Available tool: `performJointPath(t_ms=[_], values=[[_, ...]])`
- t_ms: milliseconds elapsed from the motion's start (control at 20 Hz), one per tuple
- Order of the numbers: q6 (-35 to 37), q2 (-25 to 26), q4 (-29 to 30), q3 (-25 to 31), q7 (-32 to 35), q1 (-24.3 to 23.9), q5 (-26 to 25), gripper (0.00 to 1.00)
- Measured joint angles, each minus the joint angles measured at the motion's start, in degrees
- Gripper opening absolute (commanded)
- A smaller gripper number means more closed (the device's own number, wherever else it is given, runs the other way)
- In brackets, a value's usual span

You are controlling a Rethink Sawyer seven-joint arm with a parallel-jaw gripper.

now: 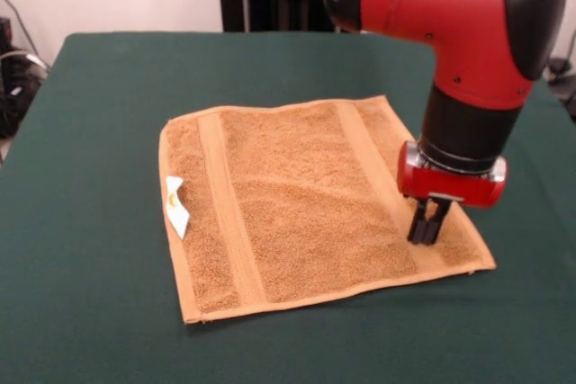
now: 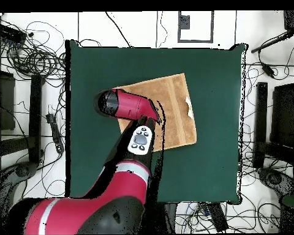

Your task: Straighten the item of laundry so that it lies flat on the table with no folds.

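Towel (image 1: 306, 200) is spread pretty much flat mid-table (image 1: 90, 312), white tag (image 1: 176, 207) flipped up on one edge; gripper (image 1: 428, 233) sits near a corner, fingers (image 1: 419, 222) pressed close together, tips down on the cloth.

Towel (image 1: 306, 209): orange-yellow terry, two paler flat woven bands running across pile, same pale tone on hem. Tag (image 1: 176, 207) at towel's 9 o'clock edge: white, small yellowish mark. Tabletop (image 1: 90, 294): dark green, plain. Arm (image 1: 450, 6): red shell, black joints. End effector (image 1: 428, 222): black fingers under red collar. Floor (image 2: 27, 55): white, black cables.
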Motion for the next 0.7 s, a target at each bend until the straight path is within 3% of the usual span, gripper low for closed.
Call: performJointPath(t_ms=[200,700], values=[[0.02,-1.96,0.17,5.49,0.00,-3.85,-6.59,0.00],[-0.09,-3.63,0.09,10.19,0.01,-6.57,-15.91,0.00]])
